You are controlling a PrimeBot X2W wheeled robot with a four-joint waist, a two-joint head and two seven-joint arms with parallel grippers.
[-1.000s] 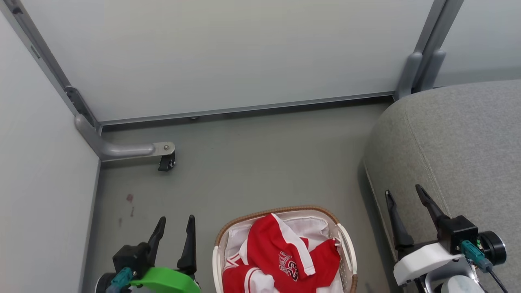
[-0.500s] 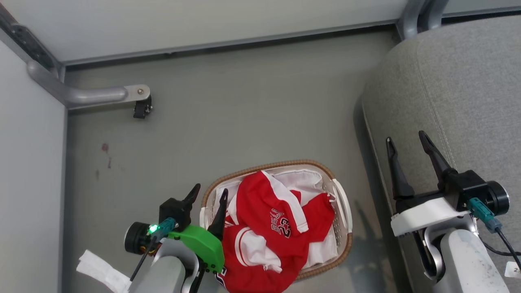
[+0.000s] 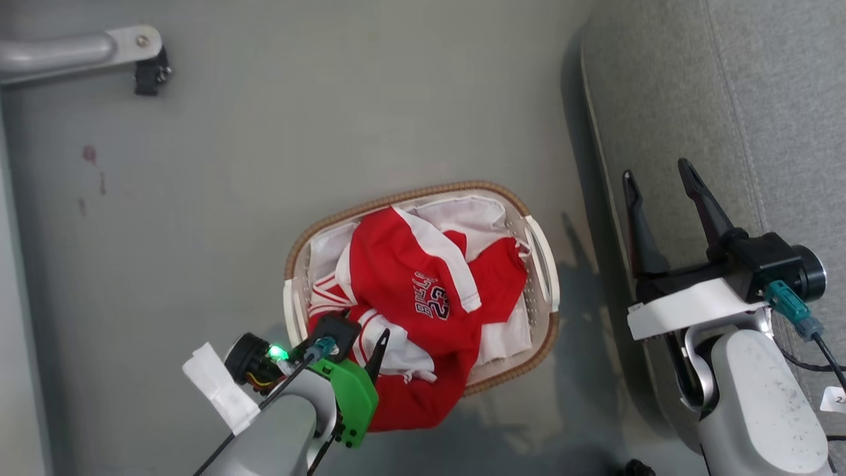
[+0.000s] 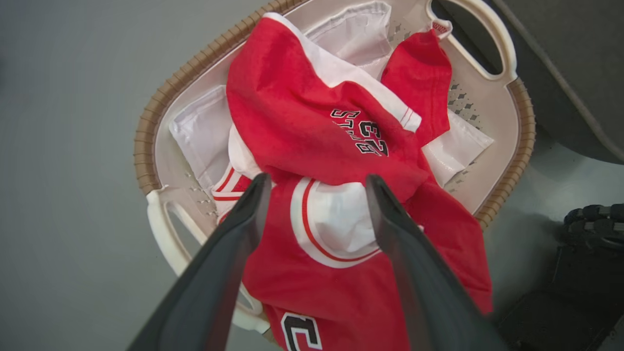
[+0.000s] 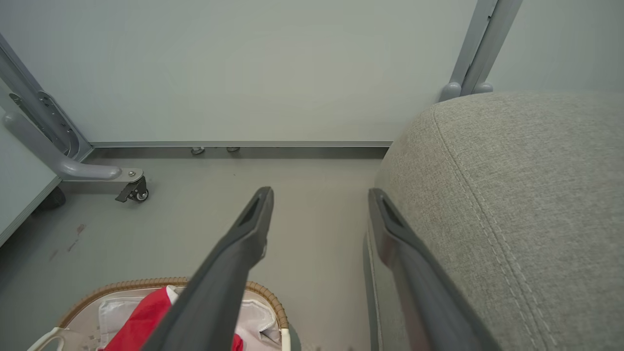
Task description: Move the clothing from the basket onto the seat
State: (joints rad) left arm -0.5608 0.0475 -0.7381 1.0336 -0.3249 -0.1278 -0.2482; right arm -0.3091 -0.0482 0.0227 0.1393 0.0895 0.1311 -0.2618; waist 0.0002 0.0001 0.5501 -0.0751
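One oval basket (image 3: 396, 196) with two white handles (image 3: 545, 264) holds at least two red garments (image 3: 396, 271), one of them printed "BULLS 23"; the tangle hides the exact count. One white sheet (image 4: 204, 131) lines it. There is one grey couch (image 3: 727, 86) and several casters (image 3: 147, 69). There are two grippers, the left gripper (image 4: 314, 183) and the right gripper (image 3: 655, 170), each with two dark fingers (image 3: 638, 225).

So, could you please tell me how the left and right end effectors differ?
The left end effector is poised over the clothing in the basket; the right end effector hangs by the seat's edge. The left's mount is green, the right's white. Both are open, empty.
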